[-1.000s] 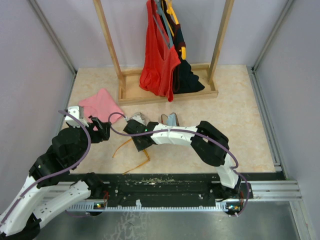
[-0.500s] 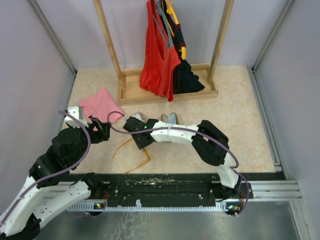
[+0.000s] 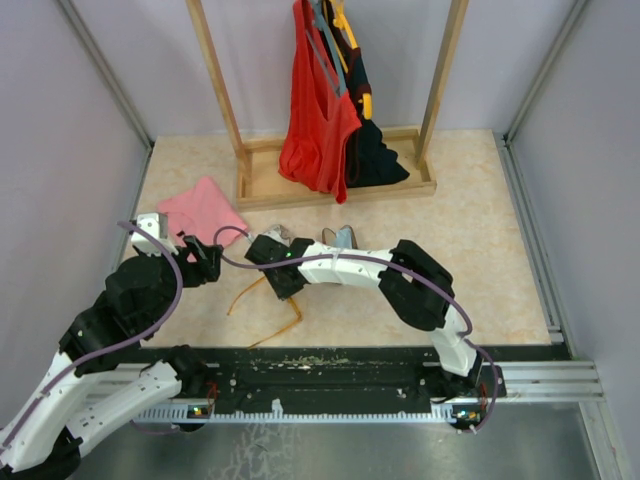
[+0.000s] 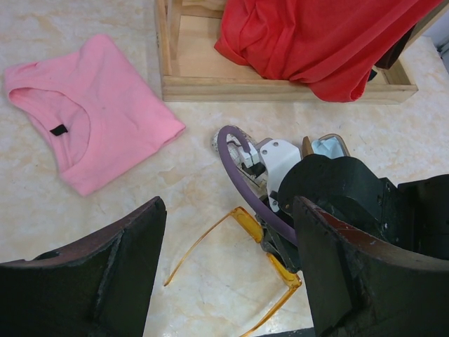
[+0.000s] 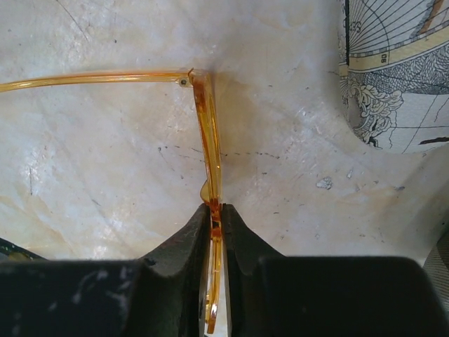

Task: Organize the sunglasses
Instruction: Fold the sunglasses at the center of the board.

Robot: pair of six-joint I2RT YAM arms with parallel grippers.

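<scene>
The sunglasses (image 3: 262, 306) have a thin see-through orange frame and slim arms. They lie open on the marble tabletop at the near left. My right gripper (image 3: 281, 283) is shut on the front of the frame, which shows edge-on between its pads in the right wrist view (image 5: 209, 133). The right gripper's (image 5: 215, 209) jaws pinch the frame near the nose bridge. My left gripper (image 3: 206, 262) is open and empty just left of the sunglasses. In the left wrist view the sunglasses (image 4: 247, 220) lie between and beyond the left gripper's (image 4: 228, 210) fingers.
A pink folded shirt (image 3: 203, 210) lies at the left, also in the left wrist view (image 4: 91, 112). A wooden clothes rack (image 3: 330, 187) with a red garment (image 3: 320, 120) stands at the back. A small case with a light blue inside (image 4: 327, 146) lies behind my right gripper. A map-printed object (image 5: 393, 70) is close by.
My right gripper has shifted very slightly left and away with the sunglasses in it. The left arm has barely moved.
</scene>
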